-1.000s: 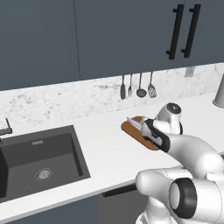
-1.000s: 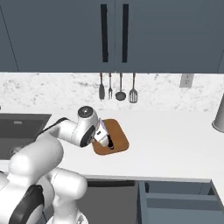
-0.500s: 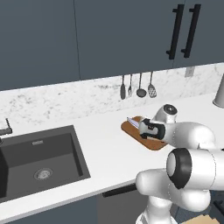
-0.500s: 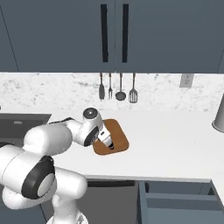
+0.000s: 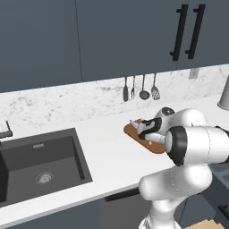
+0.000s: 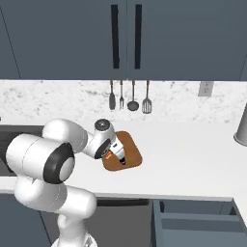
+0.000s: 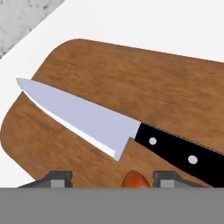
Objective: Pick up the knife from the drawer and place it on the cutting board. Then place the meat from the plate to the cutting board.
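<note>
Jaws went from shut to apart vs a sec ago; gripper (image 7: 113, 183) sat low over cutting board (image 7: 131, 83), meat (image 7: 135, 179) between its tips, just beside knife (image 7: 109, 127) lying flat on board. Looked like both placements done.

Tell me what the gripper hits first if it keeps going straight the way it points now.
Most likely the meat, which sits between the gripper's open fingertips, just above the cutting board. Past it lies the board itself, beside the knife. How much gap remains above the meat is unclear.
</note>
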Robot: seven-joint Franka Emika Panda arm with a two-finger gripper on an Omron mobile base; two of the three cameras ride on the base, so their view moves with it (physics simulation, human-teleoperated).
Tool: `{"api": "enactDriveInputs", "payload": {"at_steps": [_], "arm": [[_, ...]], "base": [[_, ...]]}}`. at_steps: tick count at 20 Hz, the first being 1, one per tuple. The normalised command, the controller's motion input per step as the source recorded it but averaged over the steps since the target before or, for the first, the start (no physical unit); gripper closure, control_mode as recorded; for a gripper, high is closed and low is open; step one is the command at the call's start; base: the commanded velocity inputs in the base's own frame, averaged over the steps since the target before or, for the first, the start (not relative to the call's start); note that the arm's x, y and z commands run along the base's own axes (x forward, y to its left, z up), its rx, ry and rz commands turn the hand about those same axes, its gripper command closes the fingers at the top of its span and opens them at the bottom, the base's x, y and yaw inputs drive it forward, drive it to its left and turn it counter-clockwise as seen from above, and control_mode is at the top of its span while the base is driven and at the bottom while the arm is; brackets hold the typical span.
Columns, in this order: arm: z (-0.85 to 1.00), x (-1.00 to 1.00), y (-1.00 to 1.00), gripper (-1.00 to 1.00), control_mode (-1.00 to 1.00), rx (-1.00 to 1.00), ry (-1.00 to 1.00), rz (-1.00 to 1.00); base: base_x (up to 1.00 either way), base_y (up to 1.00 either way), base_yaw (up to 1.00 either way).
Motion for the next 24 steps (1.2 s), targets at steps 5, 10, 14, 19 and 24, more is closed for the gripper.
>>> {"api": "enactDriveInputs", "payload": {"at_steps": [5,10,14,19,24], "arm": [[-0.01,0.35,-0.02,-1.0,-1.0,0.0,0.0,0.0],[0.07,-0.03,-0.1,-1.0,-1.0,0.0,-0.01,0.0],[0.23,-0.53,-0.05,-1.0,-1.0,0.0,-0.05,0.0],[0.57,-0.5,0.0,-1.0,-1.0,0.0,-0.02,0.0],[0.63,-0.26,-0.06,-1.0,-1.0,0.0,0.0,0.01]], "base": [[0.0,0.0,0.0],[0.0,0.0,0.0],[0.0,0.0,0.0],[0.0,0.0,0.0],[0.0,0.0,0.0]]}}
